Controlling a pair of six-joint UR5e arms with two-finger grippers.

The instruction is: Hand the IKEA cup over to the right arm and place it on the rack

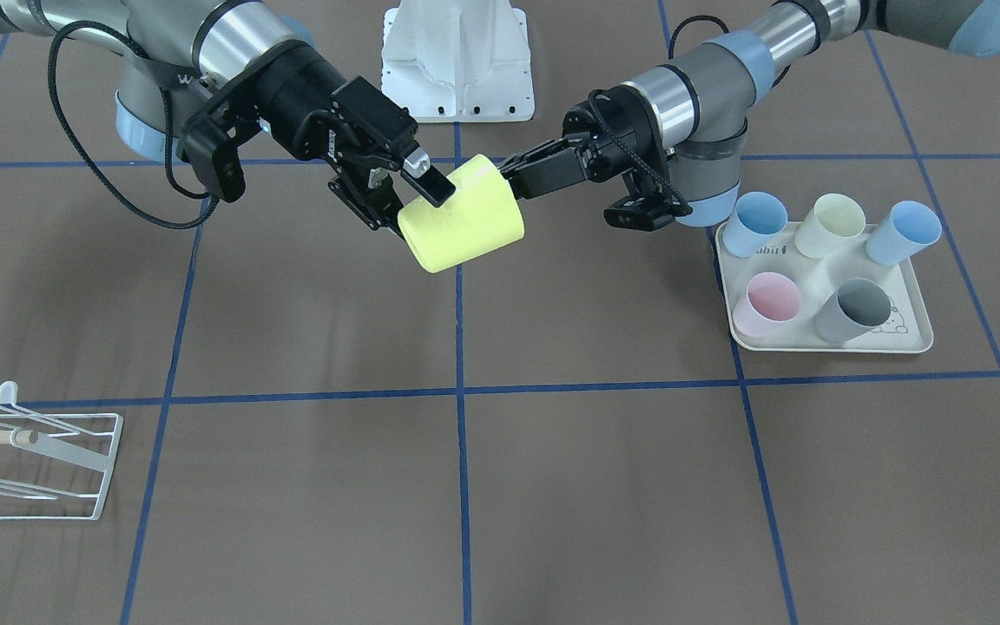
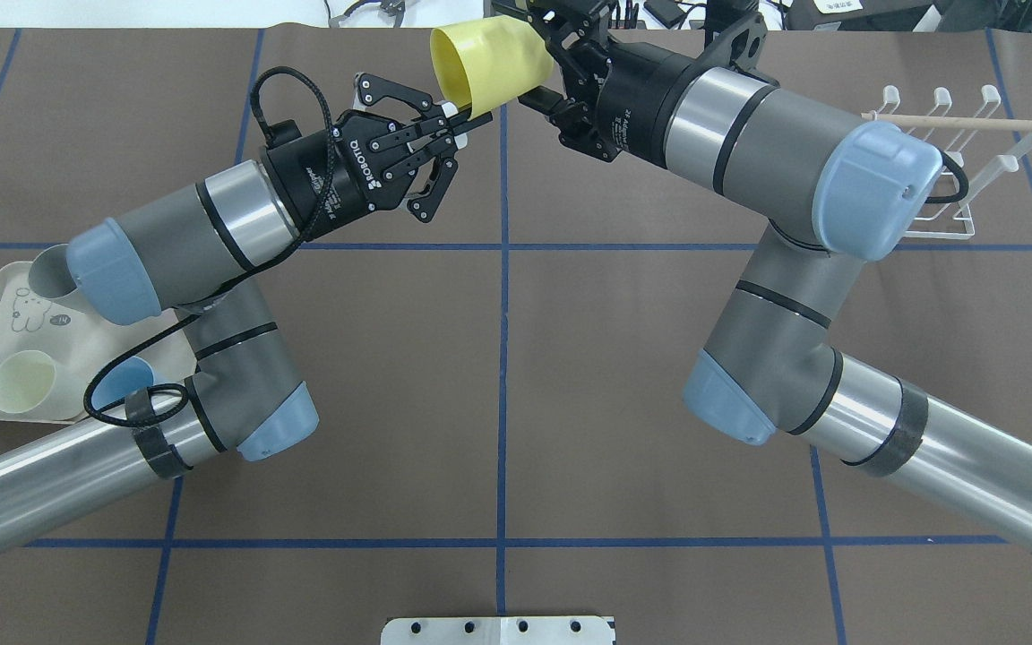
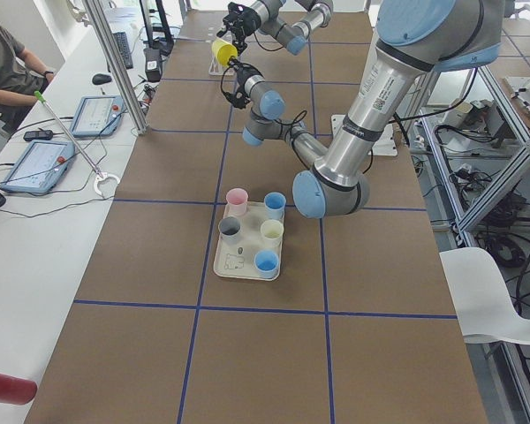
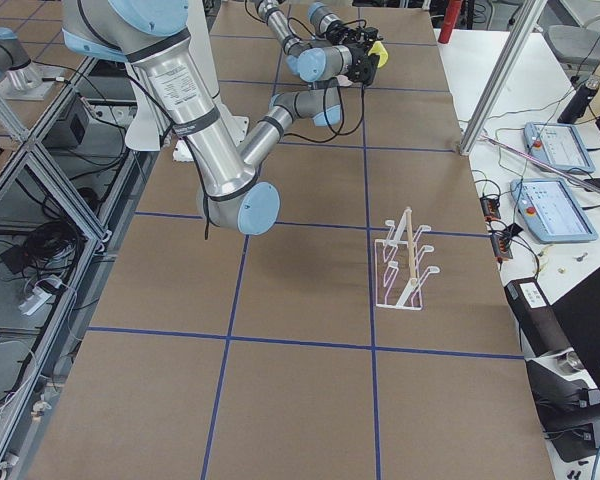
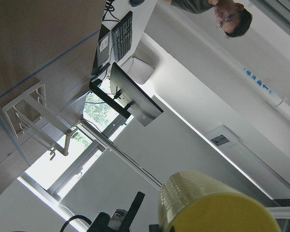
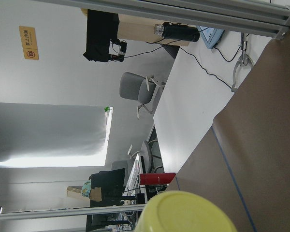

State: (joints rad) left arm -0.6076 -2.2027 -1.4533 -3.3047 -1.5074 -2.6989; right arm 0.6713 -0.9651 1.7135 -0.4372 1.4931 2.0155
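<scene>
Handover looks about half done: the smooth, tapered yellow cup (image 1: 465, 230) hangs on its side above the brown worktop (image 1: 595, 486). The left gripper (image 2: 460, 124) has its jaws nipped narrow on the rim wall, and the right gripper (image 1: 411, 207) has its jaws spread wide around the closed end, not yet gripping. Still to come, I'd say, are the right's grip, the left's release and the carry to the white wire rack (image 4: 408, 258), well apart.

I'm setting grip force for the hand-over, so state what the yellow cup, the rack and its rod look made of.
The yellow cup looks like matte plastic: one even opaque colour, fine ridges round its wall in the left wrist view. The rack is thin wire with a white coating, probably metal. The rod looks like bare light wood, by its tan colour.
</scene>
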